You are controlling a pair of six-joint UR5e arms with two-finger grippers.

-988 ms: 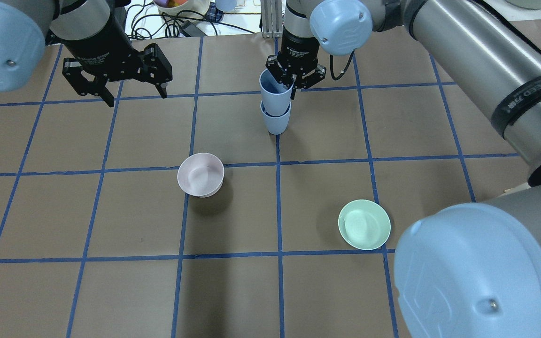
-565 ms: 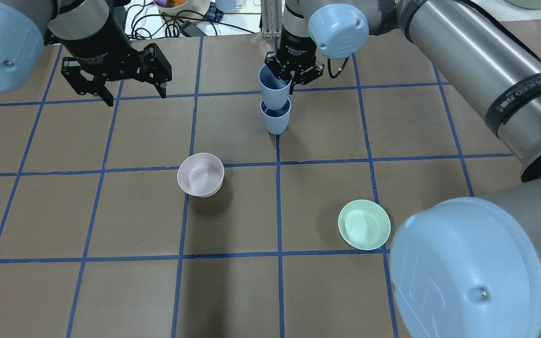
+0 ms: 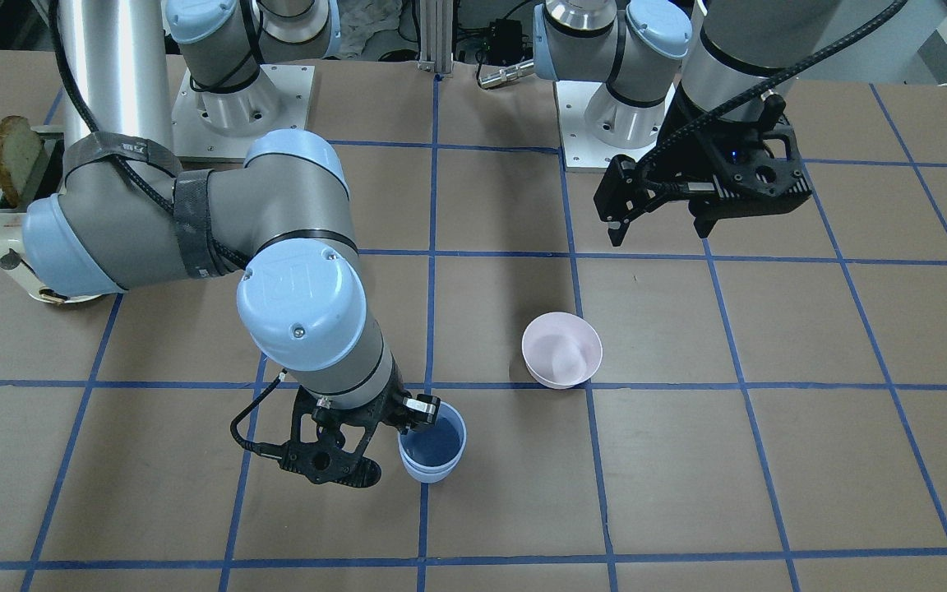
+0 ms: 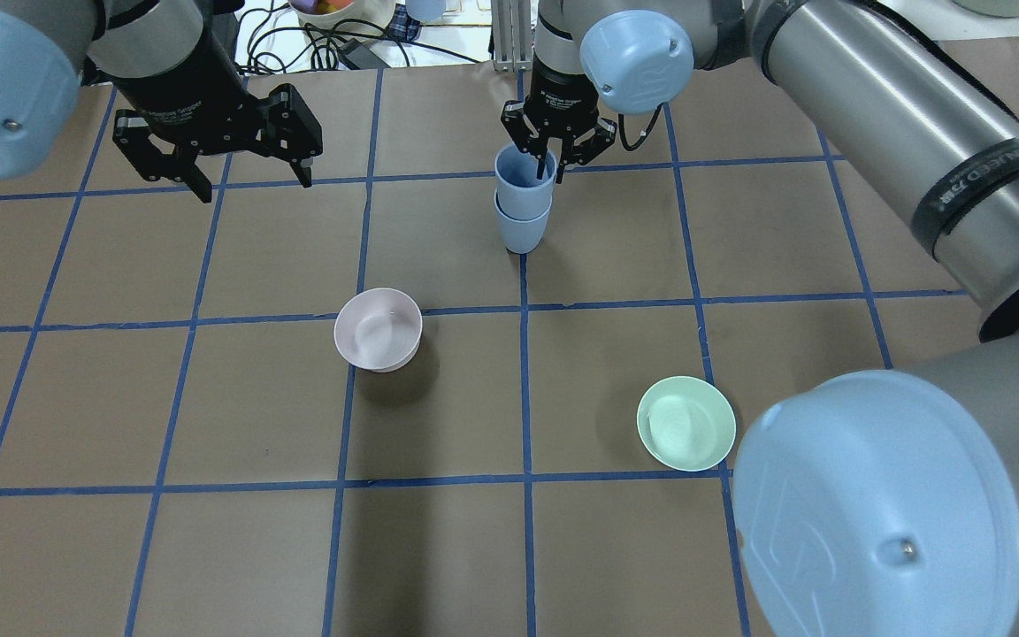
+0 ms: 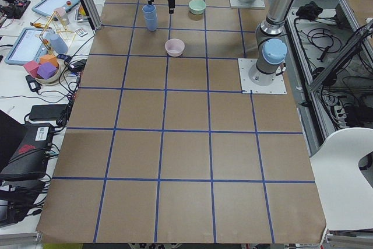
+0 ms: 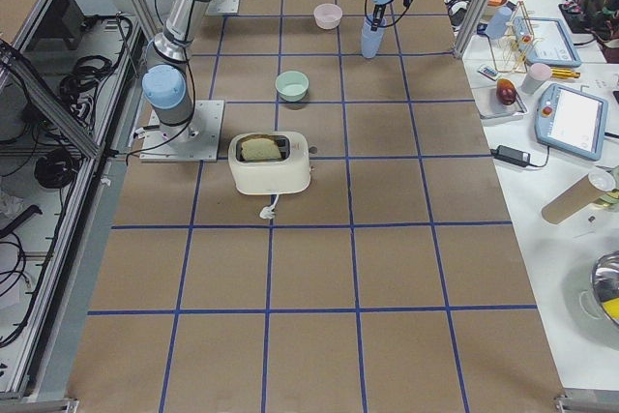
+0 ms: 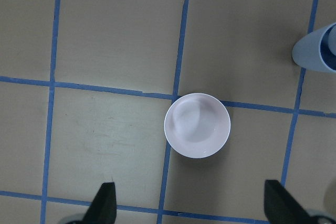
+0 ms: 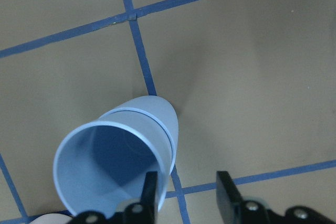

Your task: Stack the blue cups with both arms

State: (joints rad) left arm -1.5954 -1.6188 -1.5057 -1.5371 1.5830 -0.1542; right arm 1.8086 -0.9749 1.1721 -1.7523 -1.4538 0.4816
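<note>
Blue cups (image 4: 523, 202) are nested on the counter (image 4: 439, 398). Right pincer (image 4: 550, 170) is parted astride the rim — left pincer (image 4: 256, 188) parted too.

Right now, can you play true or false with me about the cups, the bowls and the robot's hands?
1. The upper blue cup sits nested in the lower blue cup. True.
2. The left gripper is holding the pink bowl. False: it is open and holds nothing, and the bowl stands on the table.
3. The green bowl stands by itself, apart from the cups. True.
4. The right gripper is squeezed shut on the upper blue cup. False: its fingers are apart, one inside the rim and one outside.
5. A slice of bread sticks out of the toaster. True.
</note>
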